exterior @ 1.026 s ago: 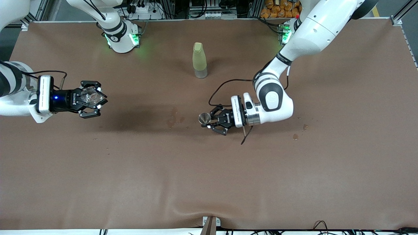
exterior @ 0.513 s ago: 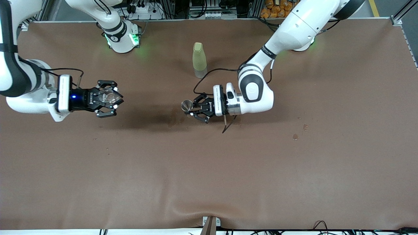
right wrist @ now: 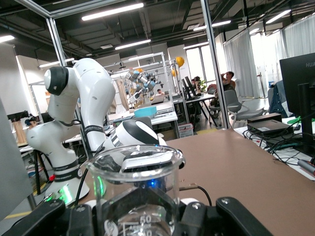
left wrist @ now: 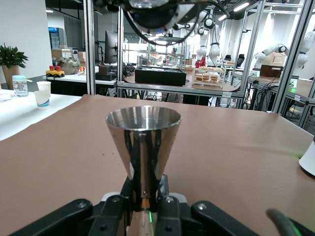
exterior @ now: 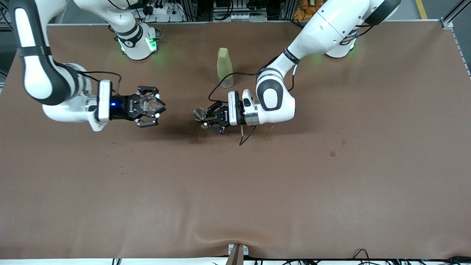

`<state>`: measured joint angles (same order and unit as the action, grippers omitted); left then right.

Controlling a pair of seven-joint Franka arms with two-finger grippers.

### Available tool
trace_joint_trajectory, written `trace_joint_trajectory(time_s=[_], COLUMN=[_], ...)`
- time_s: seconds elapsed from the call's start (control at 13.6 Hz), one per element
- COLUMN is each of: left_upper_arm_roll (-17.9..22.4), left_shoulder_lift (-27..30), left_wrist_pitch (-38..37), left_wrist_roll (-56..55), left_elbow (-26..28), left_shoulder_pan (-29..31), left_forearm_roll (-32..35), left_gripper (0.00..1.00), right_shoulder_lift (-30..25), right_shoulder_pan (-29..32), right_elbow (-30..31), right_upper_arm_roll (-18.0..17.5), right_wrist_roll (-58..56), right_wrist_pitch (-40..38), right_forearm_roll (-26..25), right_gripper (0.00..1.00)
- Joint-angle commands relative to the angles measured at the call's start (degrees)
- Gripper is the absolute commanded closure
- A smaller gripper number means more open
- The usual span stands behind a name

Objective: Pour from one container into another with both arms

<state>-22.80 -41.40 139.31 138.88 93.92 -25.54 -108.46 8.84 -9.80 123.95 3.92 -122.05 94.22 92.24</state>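
Note:
The small steel jigger (exterior: pixel 199 114) is upright and clamped at its waist in my shut left gripper (exterior: pixel 206 119), over the middle of the brown table. In the left wrist view its cone (left wrist: pixel 142 140) rises straight up from between the fingers of the left gripper (left wrist: pixel 146 191). My right gripper (exterior: pixel 150 106) is shut on the tiny clear glass cup (exterior: pixel 148 105), higher than the jigger and toward the right arm's end. The cup (right wrist: pixel 137 189), printed with measure marks, fills the right wrist view, with black fingers (right wrist: pixel 197 216) on either side. A gap of bare table separates the two containers.
A tall yellow-green bottle (exterior: pixel 225 68) stands upright on the table, farther from the front camera than the jigger and close to the left arm's wrist. A dark damp patch (exterior: pixel 195 137) marks the cloth under the jigger. A few small drops (exterior: pixel 333 154) lie toward the left arm's end.
Both arms have swung in toward the middle of the table, closing the gap between cup and jigger. Each gripper has kept its hold.

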Motion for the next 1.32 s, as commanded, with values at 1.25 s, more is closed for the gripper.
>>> trace_joint_trajectory(time_s=[1.25], left_upper_arm_roll=[4.07], left_shoulder_lift=[-3.69], left_wrist_pitch=[4.57], left_wrist_roll=[4.3], left_elbow=[-5.42], left_shoulder_pan=[-5.48], left_forearm_roll=[-6.41], left_gripper=[1.0], right_shoulder_lift=[-2.78], right_shoulder_pan=[-0.13], right_elbow=[12.01], right_upper_arm_roll=[-12.71], right_wrist_roll=[-5.57], right_wrist_pitch=[10.11], right_forearm_roll=[13.58], right_gripper=[1.0])
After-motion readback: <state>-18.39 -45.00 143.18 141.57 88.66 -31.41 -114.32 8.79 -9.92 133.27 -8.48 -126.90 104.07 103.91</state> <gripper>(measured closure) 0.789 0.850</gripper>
